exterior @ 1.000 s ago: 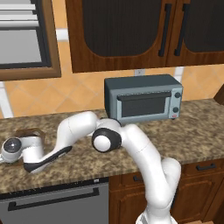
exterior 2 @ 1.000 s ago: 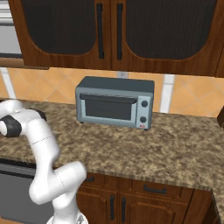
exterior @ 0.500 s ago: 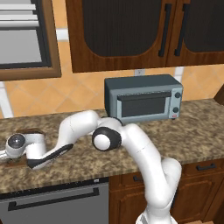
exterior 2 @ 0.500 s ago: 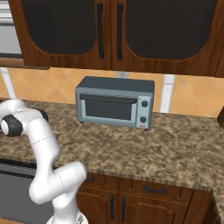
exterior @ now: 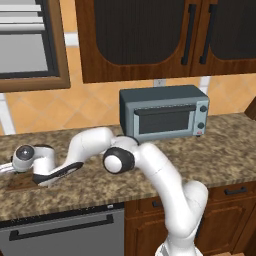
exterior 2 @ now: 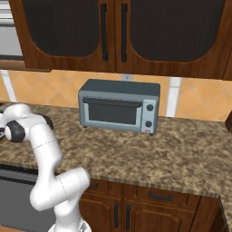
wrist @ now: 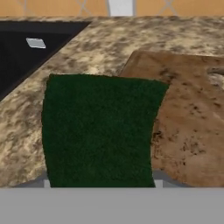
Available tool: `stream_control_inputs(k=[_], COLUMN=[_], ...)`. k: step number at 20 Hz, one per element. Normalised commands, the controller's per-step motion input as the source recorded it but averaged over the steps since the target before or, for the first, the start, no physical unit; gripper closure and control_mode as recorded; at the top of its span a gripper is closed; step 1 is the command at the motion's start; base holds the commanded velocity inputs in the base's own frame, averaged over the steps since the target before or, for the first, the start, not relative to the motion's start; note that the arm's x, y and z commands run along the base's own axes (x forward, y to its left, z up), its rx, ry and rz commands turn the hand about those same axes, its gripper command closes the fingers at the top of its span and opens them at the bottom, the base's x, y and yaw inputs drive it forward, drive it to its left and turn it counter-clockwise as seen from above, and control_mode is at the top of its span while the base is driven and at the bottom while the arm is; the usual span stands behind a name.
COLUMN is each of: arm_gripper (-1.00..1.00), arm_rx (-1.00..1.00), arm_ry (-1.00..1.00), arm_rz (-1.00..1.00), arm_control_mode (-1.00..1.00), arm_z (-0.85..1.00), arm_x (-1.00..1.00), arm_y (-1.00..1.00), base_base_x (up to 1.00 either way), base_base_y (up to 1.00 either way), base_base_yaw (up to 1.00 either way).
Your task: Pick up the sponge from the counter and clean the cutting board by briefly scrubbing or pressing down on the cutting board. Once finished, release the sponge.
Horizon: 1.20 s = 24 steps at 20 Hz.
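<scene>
The dark-green sponge (wrist: 98, 131) sits close before the hand camera, between the finger tips of my gripper (wrist: 101, 183), which is shut on it. Its right side overlaps the left edge of the brown wooden cutting board (wrist: 192, 127), and its left side hangs over the speckled counter (wrist: 105, 43). Whether the sponge touches the board I cannot tell. In the left base view the arm stretches far left, and the hand (exterior: 27, 157) hangs low over the cutting board (exterior: 20, 183) at the left end of the counter (exterior: 215, 150).
A grey toaster oven (exterior: 162, 116) (exterior 2: 118, 106) stands at the back of the counter. A black sunken surface (wrist: 26, 52) lies left of the sponge. Dark wood cabinets (exterior: 150, 35) hang overhead, and a dishwasher front (exterior: 65, 232) sits under the counter.
The hand has shifted a little up and to the right over the board end of the counter. The jaws have drawn closer together.
</scene>
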Motion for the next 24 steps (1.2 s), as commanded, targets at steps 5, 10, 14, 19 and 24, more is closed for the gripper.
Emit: stream_control_inputs(k=[5,10,14,19,24], arm_gripper=[1.0,1.0,1.0,1.0,1.0], arm_rx=[0.0,0.0,0.0,0.0,0.0], arm_ry=[0.0,0.0,-0.03,-0.04,-0.03], arm_rz=[0.0,0.0,0.0,0.0,0.0], arm_control_mode=[-1.0,-1.0,-1.0,-1.0,-1.0], arm_z=[-0.09,-0.09,-0.05,0.0,-0.02], arm_x=[0.63,0.48,0.31,0.34,0.31], arm_y=[-0.13,-0.19,-0.19,-0.17,-0.07], base_base_x=[0.0,0.0,0.0,0.0,0.0], base_base_y=[0.0,0.0,0.0,0.0,0.0], base_base_yaw=[0.0,0.0,0.0,0.0,0.0])
